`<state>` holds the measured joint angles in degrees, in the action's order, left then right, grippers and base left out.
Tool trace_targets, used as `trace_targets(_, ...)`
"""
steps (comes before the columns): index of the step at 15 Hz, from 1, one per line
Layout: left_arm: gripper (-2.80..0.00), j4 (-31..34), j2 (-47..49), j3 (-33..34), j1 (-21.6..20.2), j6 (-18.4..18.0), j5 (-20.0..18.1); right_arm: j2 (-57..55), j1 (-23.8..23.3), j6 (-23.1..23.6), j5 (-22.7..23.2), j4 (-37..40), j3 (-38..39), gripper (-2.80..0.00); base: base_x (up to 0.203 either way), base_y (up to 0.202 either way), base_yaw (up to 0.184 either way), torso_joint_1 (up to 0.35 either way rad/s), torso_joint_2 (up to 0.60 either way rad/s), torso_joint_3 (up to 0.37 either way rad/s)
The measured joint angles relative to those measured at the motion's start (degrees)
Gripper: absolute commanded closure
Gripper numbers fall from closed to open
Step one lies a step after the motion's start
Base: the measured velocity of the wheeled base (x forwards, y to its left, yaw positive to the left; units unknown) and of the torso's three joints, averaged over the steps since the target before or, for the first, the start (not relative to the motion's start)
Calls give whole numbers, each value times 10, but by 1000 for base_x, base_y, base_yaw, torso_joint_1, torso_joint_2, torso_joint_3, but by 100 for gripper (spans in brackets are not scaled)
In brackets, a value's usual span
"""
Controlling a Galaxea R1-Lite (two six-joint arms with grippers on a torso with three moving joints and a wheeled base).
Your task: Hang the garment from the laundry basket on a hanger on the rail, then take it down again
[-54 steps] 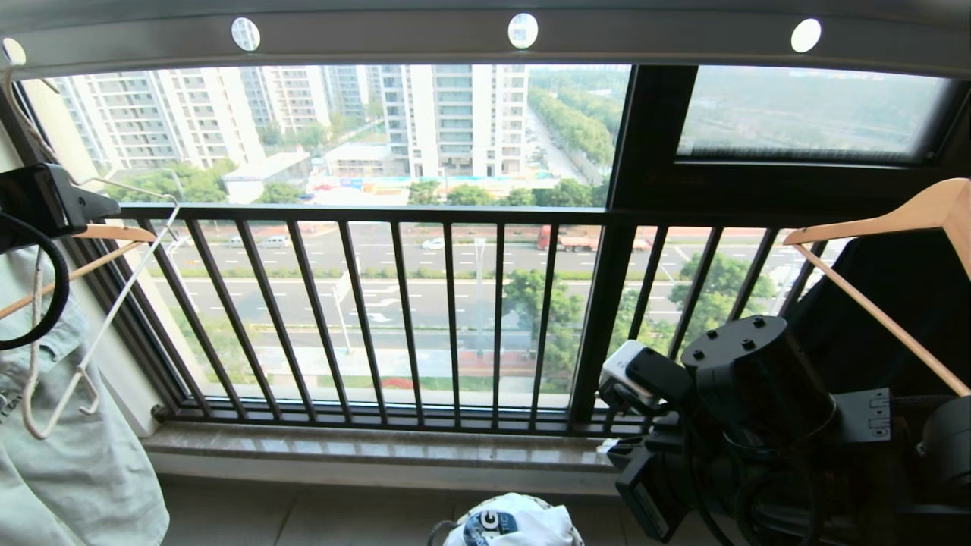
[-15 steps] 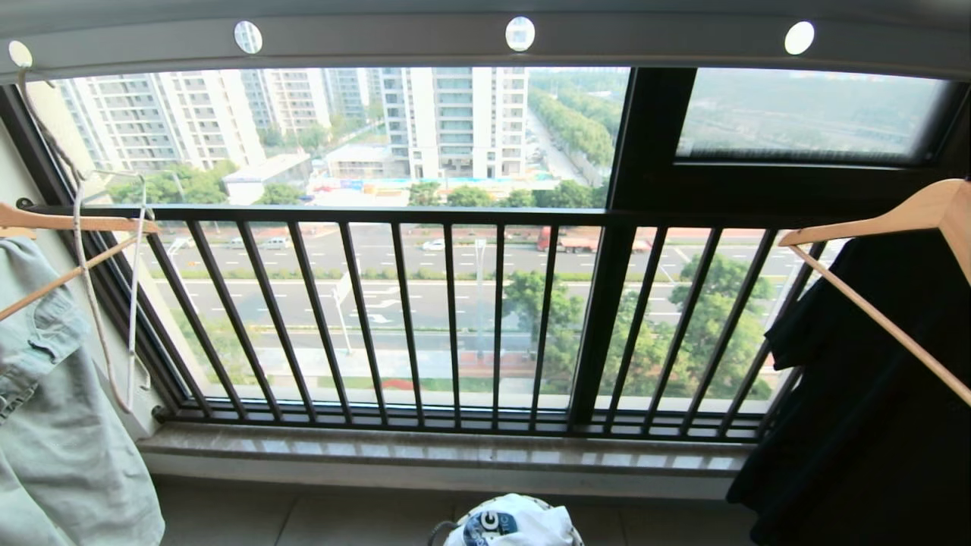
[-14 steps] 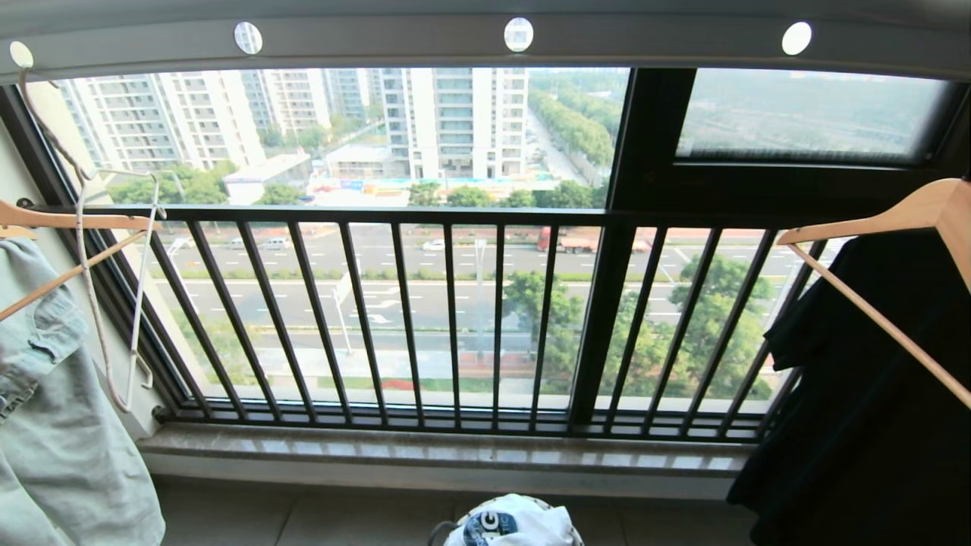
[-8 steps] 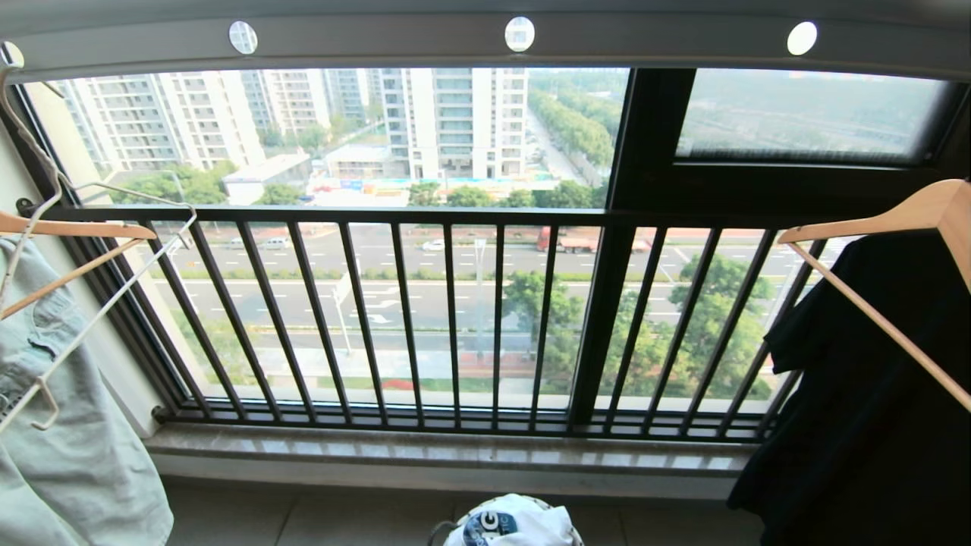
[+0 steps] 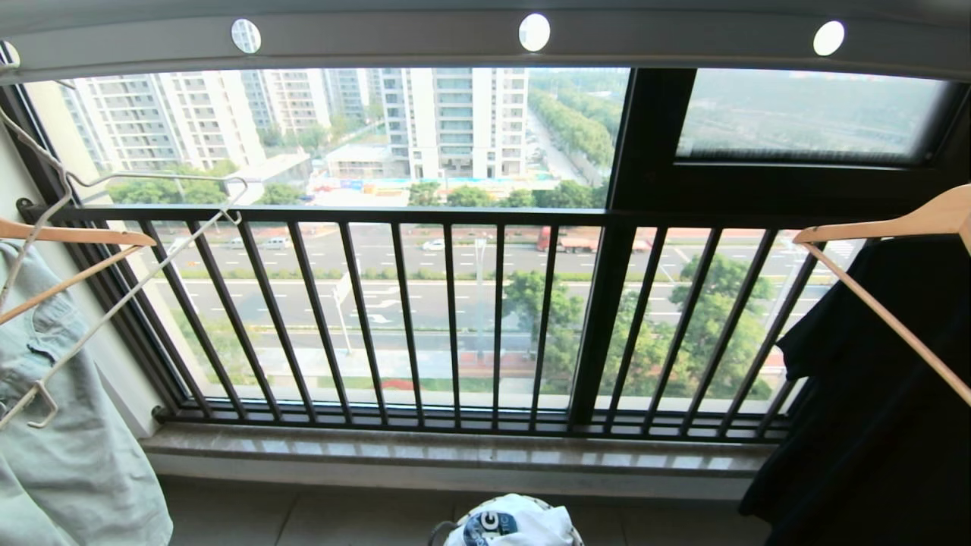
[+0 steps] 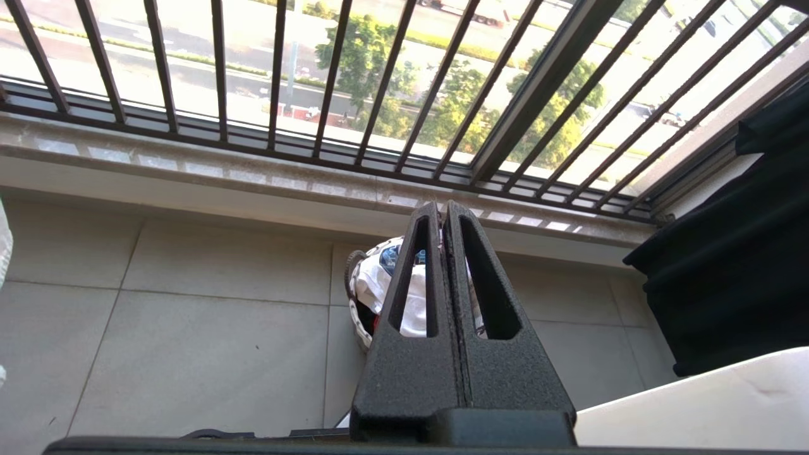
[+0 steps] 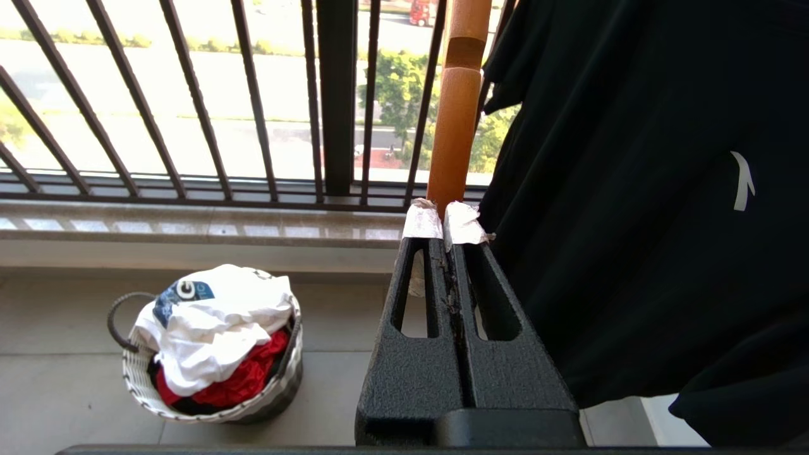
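The garment [image 7: 215, 316], a white T-shirt with a dark blue print, lies crumpled on top of the laundry basket [image 7: 208, 414] on the floor tiles below the window; the garment [image 5: 516, 527] also shows at the bottom edge of the head view. The thin white hanger [image 5: 114, 313] hangs bare from the far left end of the rail [image 5: 379, 38], turned broadside. My left gripper [image 6: 442, 205] is shut and empty, above the basket [image 6: 357, 322]. My right gripper [image 7: 442, 212] is shut and empty, its taped tips next to a wooden hanger [image 7: 455, 126]. Neither gripper is in the head view.
A pale denim piece [image 5: 61, 455] hangs on a wooden hanger [image 5: 76, 235] at the left. A black garment [image 5: 872, 417] hangs on another wooden hanger [image 5: 887, 227] at the right. A red garment [image 7: 240, 379] lies under the T-shirt. The black window railing [image 5: 455, 318] and stone sill [image 5: 455, 455] stand behind.
Both arms, in the head view earlier with the left gripper at the thin hanger, have dropped out of it. The freed hanger has swung from edge-on to broadside.
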<state>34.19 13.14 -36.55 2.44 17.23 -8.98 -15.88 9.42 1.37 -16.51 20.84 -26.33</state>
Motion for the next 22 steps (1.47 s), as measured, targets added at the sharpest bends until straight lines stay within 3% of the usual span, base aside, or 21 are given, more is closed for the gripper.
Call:
trace_targets(3, 0, -2, -67, 66, -14, -32, -10, 3, 0, -5, 0, -27, 38, 0, 0, 0, 0, 0, 0, 0)
trace_targets(5, 0, -15, -102, 127, -17, -86, 26, 3, 0, -11, 0, -68, 80, 0, 0, 0, 0, 0, 0, 0)
trace_targets(8, 0, -105, -122, 217, -18, -125, 80, 3, 0, -11, -13, -163, 143, 0, 0, 0, 0, 0, 0, 0)
trace_targets(11, 0, -222, -128, 287, -18, -156, 110, 3, -4, -9, -99, -148, 160, 0, 0, 0, 0, 0, 0, 0)
trace_targets(14, 0, -240, -129, 314, -18, -175, 105, 2, -28, -2, -156, -136, 145, 0, 0, 0, 0, 0, 0, 0)
trace_targets(18, 0, -245, -129, 325, -18, -199, 100, 19, -80, 28, -146, -106, 123, 0, 0, 0, 0, 0, 0, 0)
trace_targets(20, 0, -244, -130, 327, -18, -198, 100, 53, -84, 28, -109, -83, 123, 0, 0, 0, 0, 0, 0, 0)
trace_targets(22, 0, -243, -130, 328, -18, -197, 100, 102, -86, 24, -37, -75, 127, 0, 0, 0, 0, 0, 0, 0)
